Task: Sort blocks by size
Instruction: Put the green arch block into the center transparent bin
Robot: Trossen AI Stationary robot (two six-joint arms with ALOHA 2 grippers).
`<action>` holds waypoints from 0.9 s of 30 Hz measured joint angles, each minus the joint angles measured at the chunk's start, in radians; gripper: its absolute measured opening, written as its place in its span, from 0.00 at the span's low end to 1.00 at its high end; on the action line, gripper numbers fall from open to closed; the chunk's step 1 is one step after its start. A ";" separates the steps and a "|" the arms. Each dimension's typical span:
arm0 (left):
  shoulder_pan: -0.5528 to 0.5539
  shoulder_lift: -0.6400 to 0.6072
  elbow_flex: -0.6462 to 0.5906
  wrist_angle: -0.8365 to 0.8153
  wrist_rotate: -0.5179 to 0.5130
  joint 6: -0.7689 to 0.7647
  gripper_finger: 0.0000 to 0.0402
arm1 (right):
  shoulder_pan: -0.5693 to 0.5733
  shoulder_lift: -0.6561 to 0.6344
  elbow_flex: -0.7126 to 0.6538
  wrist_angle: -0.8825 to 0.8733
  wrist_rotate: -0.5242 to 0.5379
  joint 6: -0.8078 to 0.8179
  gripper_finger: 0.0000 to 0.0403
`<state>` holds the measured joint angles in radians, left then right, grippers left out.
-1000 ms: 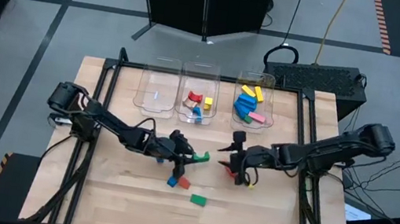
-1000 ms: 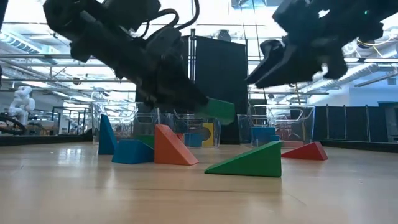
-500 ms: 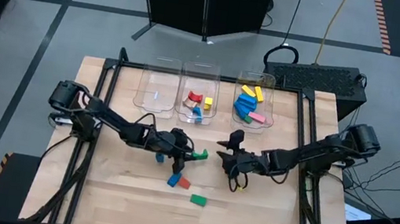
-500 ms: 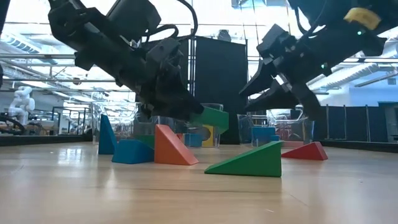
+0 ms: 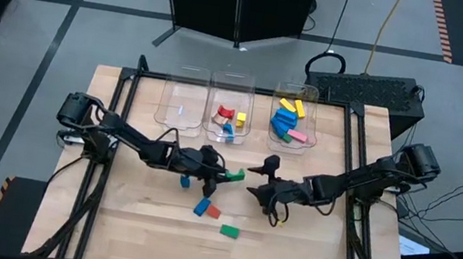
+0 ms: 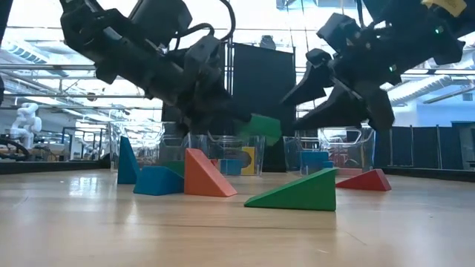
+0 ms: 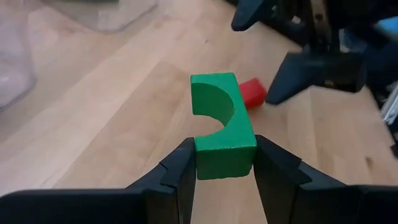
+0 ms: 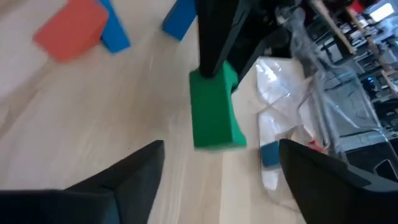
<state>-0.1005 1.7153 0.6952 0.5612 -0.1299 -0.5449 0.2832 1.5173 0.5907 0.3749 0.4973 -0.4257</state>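
My left gripper [image 5: 218,172] is shut on a green arched block [image 7: 219,121], which it carries above the table's middle [image 6: 258,127]. My right gripper [image 5: 255,180] stands wide open just to the right of that block [image 8: 214,112], fingers pointing at it but apart from it. Loose blocks lie flat on the wood in front: an orange wedge [image 6: 206,175], a blue one [image 6: 157,180], a green wedge [image 6: 297,193] and a red wedge [image 6: 364,180]. My left gripper pinches the green arched block's near end [image 7: 225,160] between its two fingers, one on each flat side. The fingers [image 7: 181,171] come slanting down from the table's left and lie along the block. The block sticks out past the fingertips, arch cut-out sideways, lifted clear of the table.
Three clear bins stand along the far edge: the left one [image 5: 182,102], the middle one [image 5: 229,115] with a few blocks, the right one [image 5: 293,120] with several blue, yellow and pink blocks. A blue block [image 5: 185,180] lies under the left arm. Bare wood lies toward the near edge.
My right gripper has moved toward the table's left and a little down, closing in on the green arched block. It has rolled and opened wider. My left gripper has kept its hold and shifted only slightly with the block, still clear of the table.
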 joint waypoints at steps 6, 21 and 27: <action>0.005 0.000 0.000 0.095 0.002 -0.001 0.32 | -0.003 0.000 0.000 0.077 0.002 0.004 0.79; 0.032 0.000 0.000 0.191 0.069 -0.102 0.32 | -0.021 0.000 0.000 0.095 0.054 -0.093 0.53; 0.032 0.000 0.000 0.196 0.099 -0.105 0.32 | -0.028 0.000 0.000 0.106 0.053 -0.111 0.45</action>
<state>-0.0685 1.7153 0.6956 0.7573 -0.0309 -0.6503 0.2554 1.5173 0.5911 0.4809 0.5500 -0.5372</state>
